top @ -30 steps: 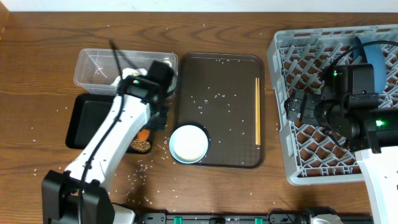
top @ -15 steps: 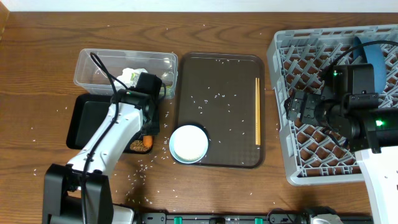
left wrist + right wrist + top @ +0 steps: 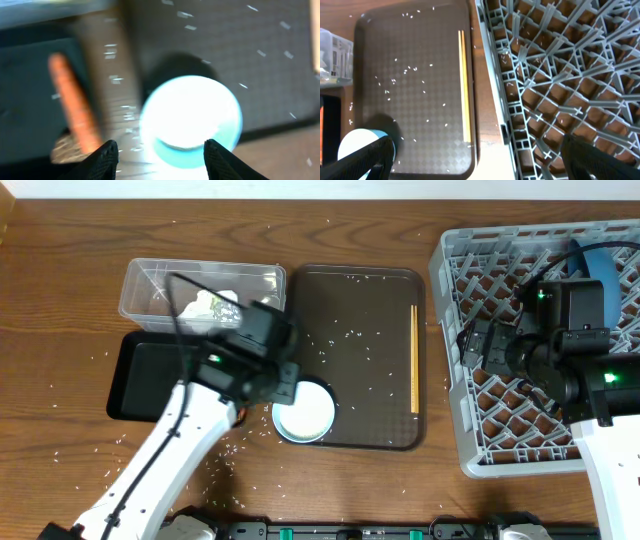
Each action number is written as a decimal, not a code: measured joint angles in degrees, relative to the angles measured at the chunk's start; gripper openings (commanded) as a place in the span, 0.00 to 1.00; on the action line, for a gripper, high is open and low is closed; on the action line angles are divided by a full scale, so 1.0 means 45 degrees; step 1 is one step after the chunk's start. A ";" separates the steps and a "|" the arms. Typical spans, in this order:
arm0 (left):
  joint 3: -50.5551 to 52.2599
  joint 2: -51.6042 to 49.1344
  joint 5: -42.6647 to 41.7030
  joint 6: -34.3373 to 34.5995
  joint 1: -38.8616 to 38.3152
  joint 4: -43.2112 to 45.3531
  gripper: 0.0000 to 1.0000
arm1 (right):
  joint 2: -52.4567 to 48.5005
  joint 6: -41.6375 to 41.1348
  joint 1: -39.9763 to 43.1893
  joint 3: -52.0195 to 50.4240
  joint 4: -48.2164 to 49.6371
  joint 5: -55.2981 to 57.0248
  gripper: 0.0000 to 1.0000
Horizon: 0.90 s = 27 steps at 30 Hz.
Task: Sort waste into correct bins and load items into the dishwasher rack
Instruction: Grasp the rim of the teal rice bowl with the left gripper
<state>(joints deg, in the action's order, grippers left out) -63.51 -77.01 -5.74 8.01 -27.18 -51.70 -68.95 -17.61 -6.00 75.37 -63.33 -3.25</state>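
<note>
Hovering over the white bowl (image 3: 304, 410) at the brown tray's (image 3: 355, 310) seven o'clock, our left gripper (image 3: 161, 154) spreads empty; our right gripper (image 3: 475, 150) gapes over the rack (image 3: 500, 430). Tissue (image 3: 208, 302) lies in the clear tub (image 3: 150, 285).

Your left arm (image 3: 180, 442) slants up from the near edge; left fingers (image 3: 106, 159) parted, empty. Your right arm (image 3: 585, 380) stands at the right side; right fingers (image 3: 367, 156) spread wide, empty.

White bowl (image 3: 304, 412) sits at near-left corner of serving tray (image 3: 350, 300) — left arm (image 3: 200, 430) overlaps its rim. Chopsticks (image 3: 415, 360) along tray's right side. Tissue (image 3: 208, 304) in clear tub (image 3: 150, 280); rice (image 3: 350, 333) scattered.
</note>
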 measured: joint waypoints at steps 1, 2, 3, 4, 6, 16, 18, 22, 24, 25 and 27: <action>0.0010 -0.0049 -0.0024 -0.0029 -0.0223 0.0131 0.56 | -0.0005 -0.0005 0.0000 0.0000 0.0029 0.0000 0.99; 0.0078 -0.0170 -0.0053 -0.0015 -0.0651 0.0471 0.56 | -0.0005 0.0000 0.0000 0.0000 0.0044 0.0000 0.99; 0.0126 -0.0335 -0.0083 0.0053 -0.1010 0.0816 0.56 | 0.0000 0.0000 0.0000 0.0000 0.0058 0.0000 0.99; 0.0204 -0.0515 -0.0097 0.0189 -0.1336 0.1175 0.56 | -0.0005 0.0000 0.0000 0.0000 0.0073 0.0000 0.99; 0.0330 -0.1049 -0.0131 0.0593 -0.1953 0.1851 0.54 | -0.0005 0.0000 0.0000 0.0000 0.0083 0.0000 0.99; 0.0466 -0.4197 0.0000 0.3507 -0.3177 0.3113 0.43 | -0.0005 0.0000 0.0000 0.0000 0.0029 -0.0092 0.99; 0.0466 -0.4663 0.0141 0.3978 -0.3177 0.3245 0.43 | -0.0005 -0.0005 0.0000 0.0000 0.0029 -0.0097 0.99; 0.0466 -0.5353 0.0306 0.4639 -0.3177 0.3347 0.21 | -0.0005 0.0000 0.0000 0.0000 0.0034 -0.0097 0.99; 0.0471 -0.5566 0.0291 0.4857 -0.3177 0.3419 0.13 | 0.0000 -0.0005 0.0000 0.0000 0.0029 -0.0102 0.99; 0.0471 -0.5625 0.0272 0.4959 -0.3177 0.3429 0.11 | -0.0005 0.0000 0.0000 0.0000 0.0034 -0.0102 0.99; 0.0471 -0.5625 0.0272 0.5027 -0.3201 0.3589 0.09 | -0.0005 -0.0005 0.0000 0.0000 0.0029 -0.0102 0.99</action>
<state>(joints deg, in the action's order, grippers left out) -61.39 -102.32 -4.51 30.63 -41.58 -35.55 -68.97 -17.63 -6.00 75.37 -63.20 -3.70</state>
